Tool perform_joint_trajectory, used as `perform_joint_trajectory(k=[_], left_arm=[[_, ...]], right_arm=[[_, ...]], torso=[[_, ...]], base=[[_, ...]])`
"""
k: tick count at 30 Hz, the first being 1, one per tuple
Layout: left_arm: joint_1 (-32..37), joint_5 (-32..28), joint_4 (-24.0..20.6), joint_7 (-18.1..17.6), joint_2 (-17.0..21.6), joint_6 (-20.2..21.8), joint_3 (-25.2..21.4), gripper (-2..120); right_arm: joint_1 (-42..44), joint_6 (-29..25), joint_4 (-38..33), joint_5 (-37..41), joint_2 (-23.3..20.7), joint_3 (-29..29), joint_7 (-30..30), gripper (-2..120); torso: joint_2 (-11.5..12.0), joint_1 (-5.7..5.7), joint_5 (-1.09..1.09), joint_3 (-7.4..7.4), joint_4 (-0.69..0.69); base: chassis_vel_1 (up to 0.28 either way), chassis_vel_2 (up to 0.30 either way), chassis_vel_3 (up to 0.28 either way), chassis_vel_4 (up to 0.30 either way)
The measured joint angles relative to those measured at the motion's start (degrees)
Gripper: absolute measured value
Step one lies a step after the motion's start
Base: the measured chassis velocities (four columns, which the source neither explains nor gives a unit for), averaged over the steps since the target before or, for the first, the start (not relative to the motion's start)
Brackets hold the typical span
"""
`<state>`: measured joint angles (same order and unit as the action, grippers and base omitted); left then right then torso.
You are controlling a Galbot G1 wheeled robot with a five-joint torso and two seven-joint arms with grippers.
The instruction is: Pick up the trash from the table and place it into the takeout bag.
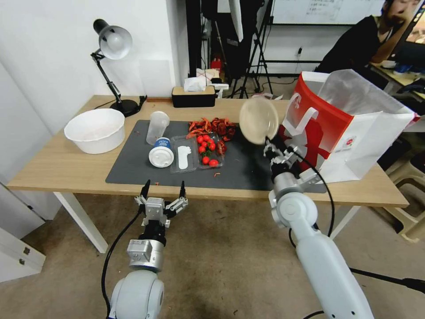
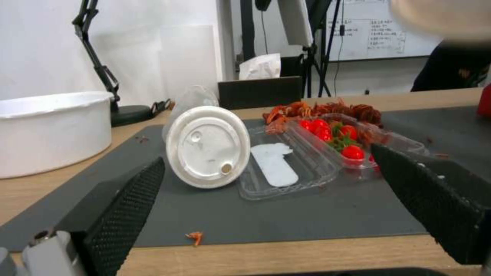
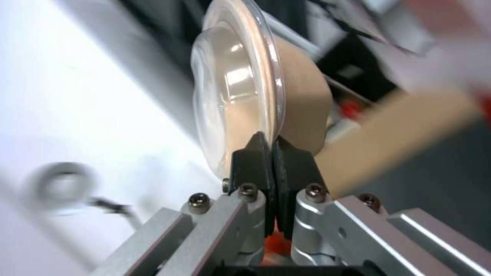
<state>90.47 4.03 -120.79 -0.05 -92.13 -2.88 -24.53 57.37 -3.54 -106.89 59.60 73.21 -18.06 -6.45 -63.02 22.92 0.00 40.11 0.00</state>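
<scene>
Bowl (image 1: 258, 120) aloft over the desk (image 1: 53, 170), rim clenched in the right claw (image 1: 268, 142) beside the takeout bag (image 1: 349, 126), needing carrying over its mouth; left claw (image 1: 164, 188) spread wide, idle.

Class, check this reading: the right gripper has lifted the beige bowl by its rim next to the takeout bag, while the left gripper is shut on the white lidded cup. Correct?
Not quite. The left gripper is open and holds nothing, hovering at the table's near edge; the left wrist view shows the white lidded cup lying untouched on the mat. The rest stands: the right gripper pinches the beige bowl's rim beside the takeout bag.
</scene>
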Motion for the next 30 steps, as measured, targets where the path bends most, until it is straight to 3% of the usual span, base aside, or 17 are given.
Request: perform_joint_trajectory(k=[4, 9, 12, 14, 16, 25, 30], left_arm=[[0.00, 0.01, -0.15, 0.02, 0.00, 0.00, 0.07, 100], [0.08, 0.03, -0.24, 0.02, 0.00, -0.01, 0.08, 100], [0.26, 0.05, -0.26, 0.02, 0.00, -0.16, 0.07, 100], [0.27, 0.05, -0.25, 0.02, 0.00, -0.17, 0.08, 100], [0.31, 0.09, -0.26, 0.02, 0.00, -0.28, 0.07, 100], [0.35, 0.35, -0.16, 0.02, 0.00, -0.52, 0.21, 100], [0.39, 0.56, 0.02, 0.02, 0.00, -0.63, 0.34, 100]], right_arm=[[0.37, -1.17, -4.21, -1.72, -0.98, -1.44, 4.80, 0], [-0.91, -2.35, -8.04, -7.53, -0.97, -4.88, 4.13, 0], [-2.75, 0.60, -10.66, -17.16, -1.76, -9.52, -1.90, 0], [-2.80, 0.78, -10.72, -17.43, -1.80, -9.67, -2.12, 0], [-3.41, 3.87, -11.48, -21.10, -2.45, -11.68, -5.83, 0], [-4.08, 12.27, -12.63, -24.21, -3.87, -14.98, -15.32, 1], [-4.12, 17.62, -13.40, -24.40, -4.17, -16.31, -21.00, 22]], torso=[[-0.01, 0.00, 0.00, 0.00, 0.00], [-0.01, 0.00, 0.00, 0.00, 0.00], [-0.01, 0.00, -0.01, 0.00, 0.01], [-0.01, 0.00, 0.00, 0.00, 0.01], [-0.01, 0.00, -0.01, 0.00, -0.01], [-0.01, 0.00, -0.01, 0.00, 0.00], [-0.01, 0.00, 0.01, 0.00, -0.01]], base=[[0.000, 0.000, 0.000, 0.000], [0.000, 0.000, 0.000, 0.000], [0.000, 0.000, 0.000, 0.000], [0.000, 0.000, 0.000, 0.000], [0.000, 0.000, 0.000, 0.000], [0.000, 0.000, 0.000, 0.000], [0.000, 0.000, 0.000, 0.000]])
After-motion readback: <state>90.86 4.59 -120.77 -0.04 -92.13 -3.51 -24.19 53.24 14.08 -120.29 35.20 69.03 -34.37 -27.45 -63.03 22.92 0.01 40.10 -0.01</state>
